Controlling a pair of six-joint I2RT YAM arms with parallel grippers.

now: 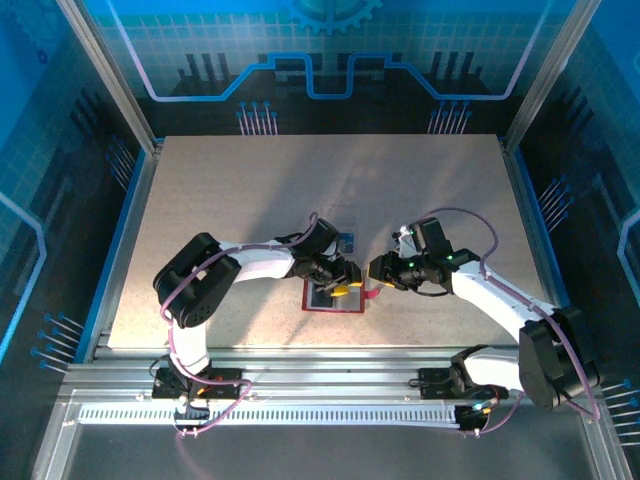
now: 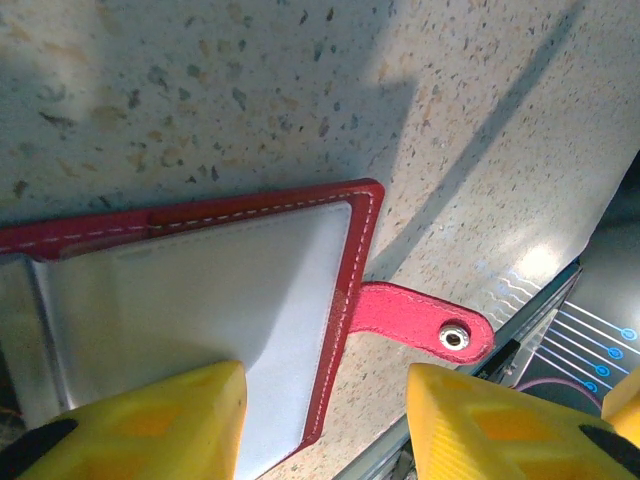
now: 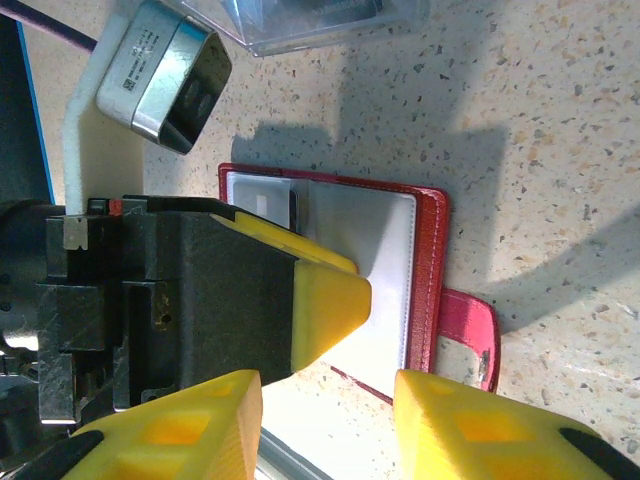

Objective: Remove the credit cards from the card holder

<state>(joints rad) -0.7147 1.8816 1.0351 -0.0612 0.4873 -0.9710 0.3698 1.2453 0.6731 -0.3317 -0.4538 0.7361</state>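
A speckled beige desk [image 1: 220, 200] sits inside a blue-lit enclosure. The card holder [image 1: 318, 303] lies open and flat near the desk's front middle, with its strap tab [image 2: 420, 315] pointing toward your right arm. The pale pocket you can see looks flat, and no credit card shows clearly. A small blue patch [image 1: 347, 242] just beyond it may be a card already out, so how many remain is unclear. Your left hand [image 2: 325, 392] reaches down over the holder, fingers spread, one tip on or just above the inner leaf, gripping nothing. Your right hand [image 3: 328, 400] hovers just beside the strap, spread and empty.
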